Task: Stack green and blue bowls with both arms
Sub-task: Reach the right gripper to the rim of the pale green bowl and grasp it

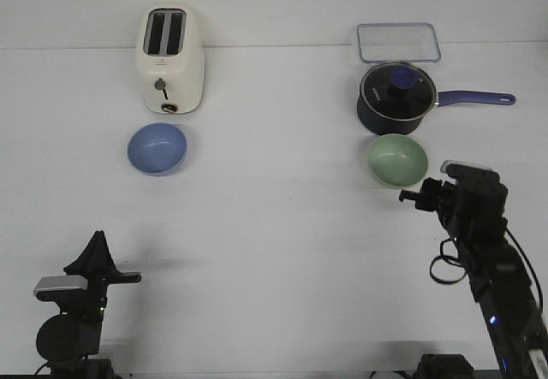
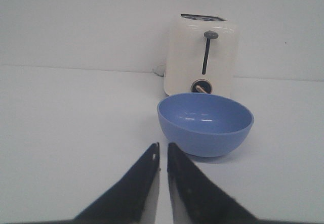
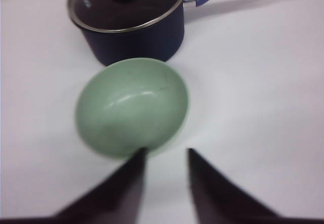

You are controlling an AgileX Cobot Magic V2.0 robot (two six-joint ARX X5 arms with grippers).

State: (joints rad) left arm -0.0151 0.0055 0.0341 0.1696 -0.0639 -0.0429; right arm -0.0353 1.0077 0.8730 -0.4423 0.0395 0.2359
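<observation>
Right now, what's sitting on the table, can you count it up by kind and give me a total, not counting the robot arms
Bowls: 2, the blue bowl and the green bowl
Toasters: 1, the cream toaster
Saucepans: 1, the dark navy saucepan with its glass lid on
Clear plastic lids or trays: 1, the clear rectangular piece behind the saucepan
Total: 5

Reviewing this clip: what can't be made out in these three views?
- Right gripper: right wrist view is blurred, so contact between its finger and the green bowl rim is unclear; front view shows the gripper too small.
- Saucepan contents: dark glass lid hides them in front and right wrist views.
- Left gripper: fingers nearly closed, well short of the blue bowl.
- Toaster slots: too dark to see inside.
</observation>
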